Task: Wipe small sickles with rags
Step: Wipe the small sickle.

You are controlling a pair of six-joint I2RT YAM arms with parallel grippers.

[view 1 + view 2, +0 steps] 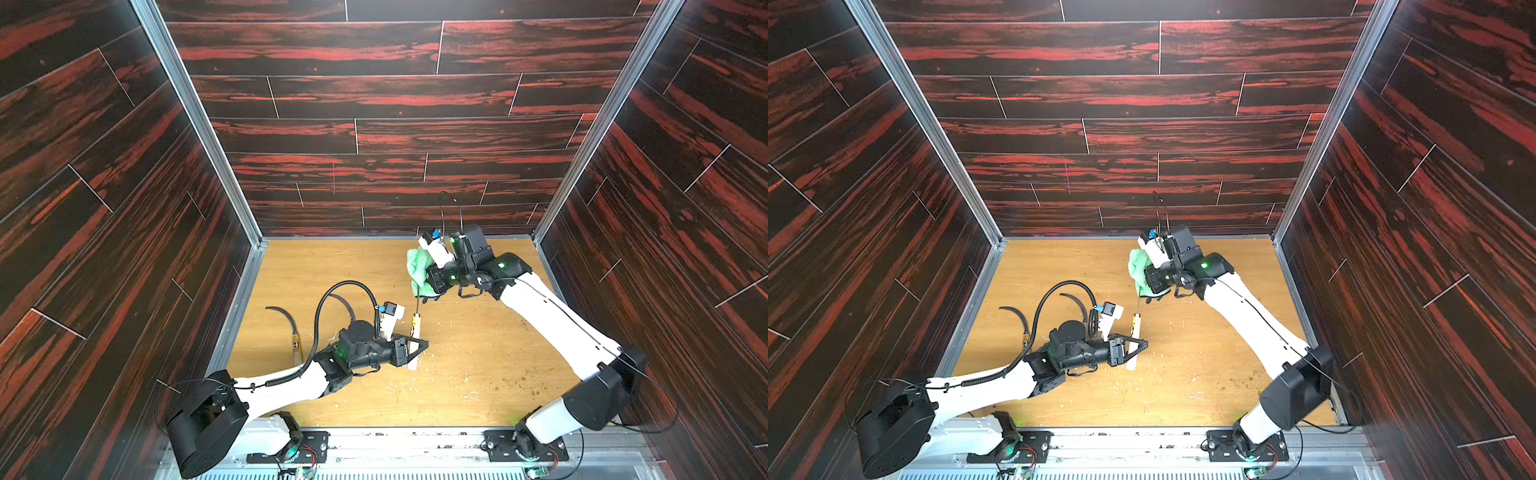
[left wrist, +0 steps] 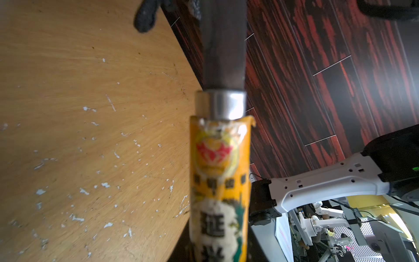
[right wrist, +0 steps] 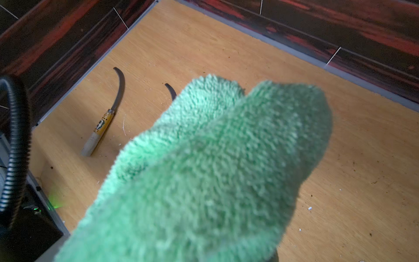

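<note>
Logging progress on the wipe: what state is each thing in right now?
left gripper: shut on the held sickle's handle
held sickle: blade end tucked into the rag
rag: bunched in the right gripper
right gripper: shut on the rag
leftmost sickle: lying free on the table
middle sickle: lying on the table, handle hidden

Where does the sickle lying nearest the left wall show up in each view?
Both top views: the sickle lies on the wooden table, near its left edge.
Left wrist: not in it.
Right wrist: the sickle lies on the table beyond the rag.
Shared landmark: the wooden table, seen in all four.
</note>
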